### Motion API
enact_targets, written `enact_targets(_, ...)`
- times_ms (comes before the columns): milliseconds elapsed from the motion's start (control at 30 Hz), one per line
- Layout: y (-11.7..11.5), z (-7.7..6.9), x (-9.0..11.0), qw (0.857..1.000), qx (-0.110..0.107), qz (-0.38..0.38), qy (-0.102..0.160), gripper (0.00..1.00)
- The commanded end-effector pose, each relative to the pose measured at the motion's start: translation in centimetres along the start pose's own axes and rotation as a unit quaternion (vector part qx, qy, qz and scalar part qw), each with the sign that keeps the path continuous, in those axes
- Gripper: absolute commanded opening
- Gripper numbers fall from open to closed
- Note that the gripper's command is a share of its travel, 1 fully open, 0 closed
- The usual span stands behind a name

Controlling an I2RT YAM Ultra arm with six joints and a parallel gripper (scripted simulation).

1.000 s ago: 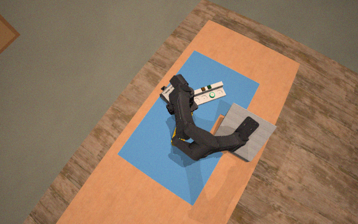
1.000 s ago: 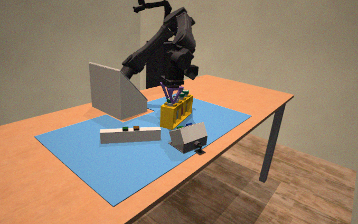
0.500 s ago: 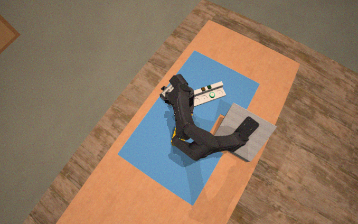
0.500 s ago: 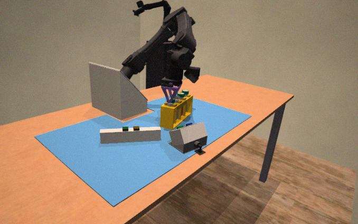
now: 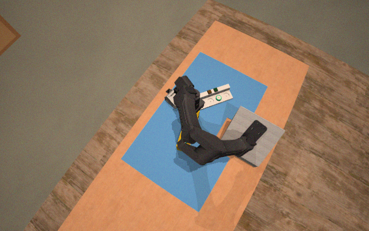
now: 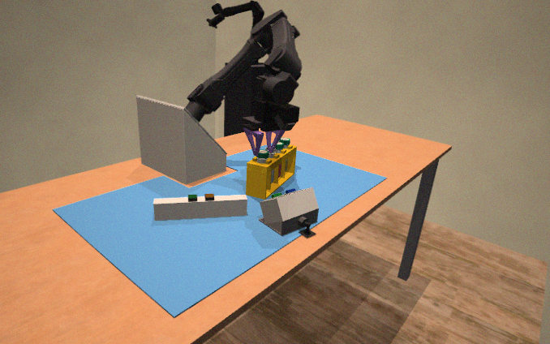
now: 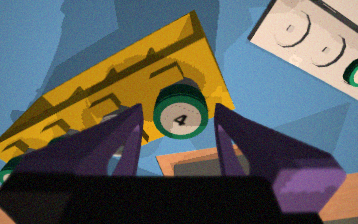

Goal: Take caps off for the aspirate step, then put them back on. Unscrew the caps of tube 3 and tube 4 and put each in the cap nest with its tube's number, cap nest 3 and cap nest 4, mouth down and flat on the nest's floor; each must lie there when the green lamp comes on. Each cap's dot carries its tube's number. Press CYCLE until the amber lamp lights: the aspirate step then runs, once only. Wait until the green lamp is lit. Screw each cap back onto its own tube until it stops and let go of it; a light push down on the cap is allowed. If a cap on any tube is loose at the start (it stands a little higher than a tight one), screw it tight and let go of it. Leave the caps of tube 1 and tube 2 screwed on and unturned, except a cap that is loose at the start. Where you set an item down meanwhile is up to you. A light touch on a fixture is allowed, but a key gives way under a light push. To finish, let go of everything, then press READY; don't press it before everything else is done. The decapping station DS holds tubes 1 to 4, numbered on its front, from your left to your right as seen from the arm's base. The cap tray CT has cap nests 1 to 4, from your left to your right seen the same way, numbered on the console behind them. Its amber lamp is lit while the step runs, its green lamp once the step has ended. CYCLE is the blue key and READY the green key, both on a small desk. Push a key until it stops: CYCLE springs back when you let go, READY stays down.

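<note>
The yellow decapping station (image 7: 125, 85) stands on the blue mat, also seen in the exterior view (image 6: 271, 170). The green cap with a 4 on its dot (image 7: 180, 111) sits on the end tube. My gripper (image 7: 178, 111) hangs straight above it with its purple fingers either side of the cap, a gap showing on both sides, so it is open; it also shows in the exterior view (image 6: 265, 146). Another green cap (image 5: 218, 97) lies in a nest of the white cap tray (image 5: 215, 98); its edge shows in the wrist view (image 7: 353, 72). Tube 3 is mostly hidden behind my left finger.
The small grey key desk (image 6: 289, 208) with the green key (image 6: 277, 195) and the blue key (image 6: 290, 191) stands just in front of the station. The tray's console carries two small lamps (image 6: 200, 197). A grey wedge-shaped mount (image 6: 174, 139) holds the arm's base.
</note>
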State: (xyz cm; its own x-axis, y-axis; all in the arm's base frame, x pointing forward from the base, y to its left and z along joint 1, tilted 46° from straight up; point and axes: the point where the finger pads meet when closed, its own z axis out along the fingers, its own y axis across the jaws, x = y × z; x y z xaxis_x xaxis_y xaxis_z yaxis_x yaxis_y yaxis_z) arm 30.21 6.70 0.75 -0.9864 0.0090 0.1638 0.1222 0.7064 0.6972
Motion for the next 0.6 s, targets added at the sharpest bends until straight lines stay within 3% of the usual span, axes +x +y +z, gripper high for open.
enact_targets(0, -0.27, -0.57, -0.30, 0.994, -0.001, 0.110, -0.009, 0.49)
enact_targets(567, -0.34, -0.75, -0.34, 0.994, -0.001, 0.110, -0.009, 0.49)
